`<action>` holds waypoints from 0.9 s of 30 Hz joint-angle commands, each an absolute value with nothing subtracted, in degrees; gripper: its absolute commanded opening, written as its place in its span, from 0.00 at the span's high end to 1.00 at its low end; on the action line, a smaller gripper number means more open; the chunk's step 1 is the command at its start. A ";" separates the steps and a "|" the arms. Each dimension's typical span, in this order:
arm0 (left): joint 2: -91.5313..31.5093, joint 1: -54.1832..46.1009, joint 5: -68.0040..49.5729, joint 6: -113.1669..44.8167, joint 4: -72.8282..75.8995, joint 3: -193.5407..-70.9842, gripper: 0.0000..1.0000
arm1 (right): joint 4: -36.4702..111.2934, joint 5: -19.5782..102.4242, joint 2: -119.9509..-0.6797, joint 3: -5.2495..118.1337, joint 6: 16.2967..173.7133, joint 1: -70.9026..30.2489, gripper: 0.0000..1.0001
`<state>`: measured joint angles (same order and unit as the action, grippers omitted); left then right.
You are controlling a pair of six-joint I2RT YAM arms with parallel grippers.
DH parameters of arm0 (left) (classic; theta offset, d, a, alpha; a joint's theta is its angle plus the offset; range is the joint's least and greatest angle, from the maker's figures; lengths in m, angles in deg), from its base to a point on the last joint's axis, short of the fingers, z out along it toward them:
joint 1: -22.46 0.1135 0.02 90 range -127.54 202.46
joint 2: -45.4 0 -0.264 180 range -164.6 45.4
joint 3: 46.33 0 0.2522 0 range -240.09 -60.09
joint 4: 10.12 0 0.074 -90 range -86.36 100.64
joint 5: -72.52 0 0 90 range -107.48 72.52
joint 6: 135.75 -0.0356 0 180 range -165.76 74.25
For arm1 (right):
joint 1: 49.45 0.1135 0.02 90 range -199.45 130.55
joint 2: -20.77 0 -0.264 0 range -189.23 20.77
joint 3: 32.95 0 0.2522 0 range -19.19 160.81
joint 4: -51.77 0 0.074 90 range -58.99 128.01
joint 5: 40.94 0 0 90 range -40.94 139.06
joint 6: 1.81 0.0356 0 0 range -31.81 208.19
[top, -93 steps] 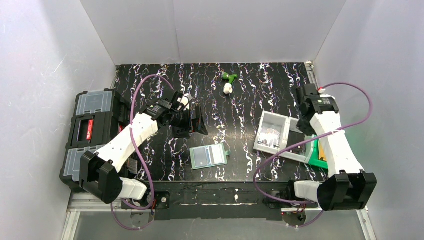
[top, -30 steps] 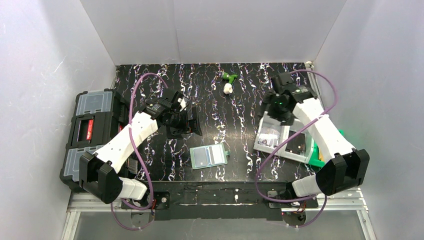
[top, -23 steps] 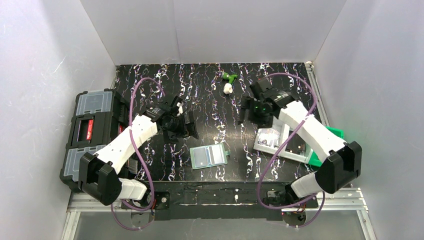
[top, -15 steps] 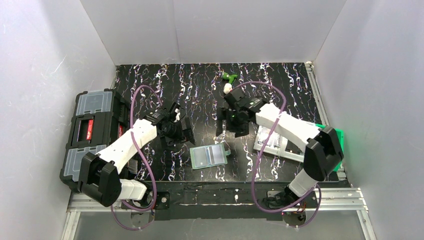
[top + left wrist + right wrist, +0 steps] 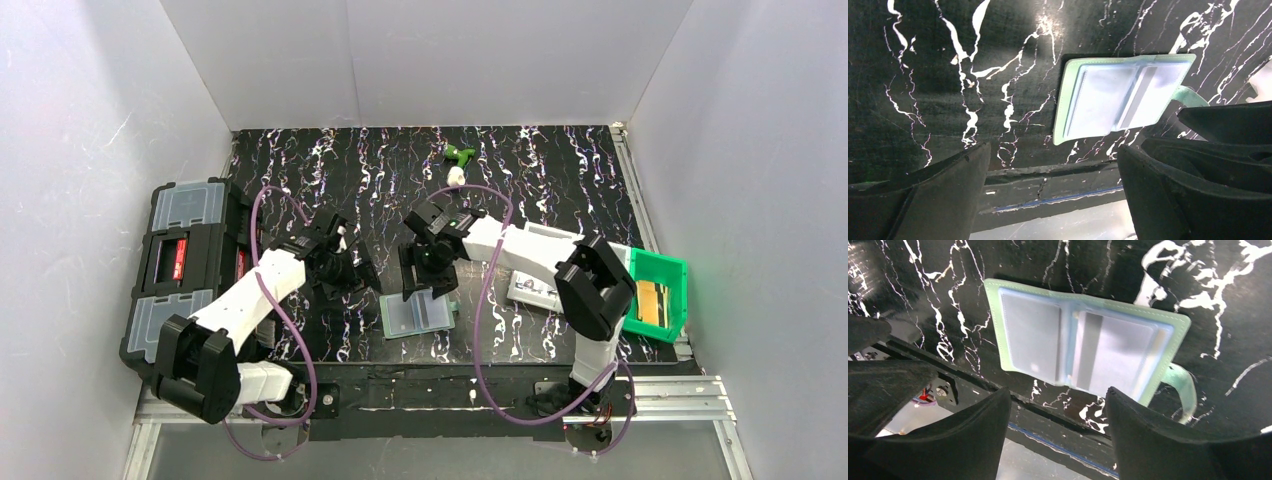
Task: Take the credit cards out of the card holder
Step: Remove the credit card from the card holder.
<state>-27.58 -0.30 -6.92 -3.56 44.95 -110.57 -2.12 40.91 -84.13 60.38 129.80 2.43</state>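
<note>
Green holder (image 5: 418, 313) lies open by the worktop's (image 5: 560, 170) near edge, cards (image 5: 1030, 337) inside.
Over it hovers the right claw, and to its left the left claw (image 5: 350, 275), both with jaws apart, holding nothing; unpinned, the soft holder could slide or lift with a card.

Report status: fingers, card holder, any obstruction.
Left gripper: fingers open, left of the card holder. Right gripper: fingers open, above it, empty. Holder unfolded flat on the table, cards in their sleeves. Nothing lying on it.
</note>
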 commanded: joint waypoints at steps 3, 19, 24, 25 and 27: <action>-24.31 2.04 -4.76 -1.18 43.71 -106.73 0.02 | -2.72 39.81 -88.29 66.15 128.09 4.46 0.29; -28.37 2.41 1.74 -0.96 36.78 -103.10 0.59 | -5.11 45.05 -88.93 63.95 127.33 4.78 0.44; -31.83 -0.68 1.95 0.05 34.95 -104.68 0.68 | -6.36 48.69 -87.03 61.23 126.86 4.77 0.42; -32.65 -1.36 1.80 0.27 34.65 -105.01 0.69 | -5.59 47.83 -86.86 60.68 126.83 4.76 0.42; -34.33 -2.67 1.52 0.84 33.89 -105.40 0.71 | -2.98 44.61 -86.35 59.58 126.92 4.78 0.41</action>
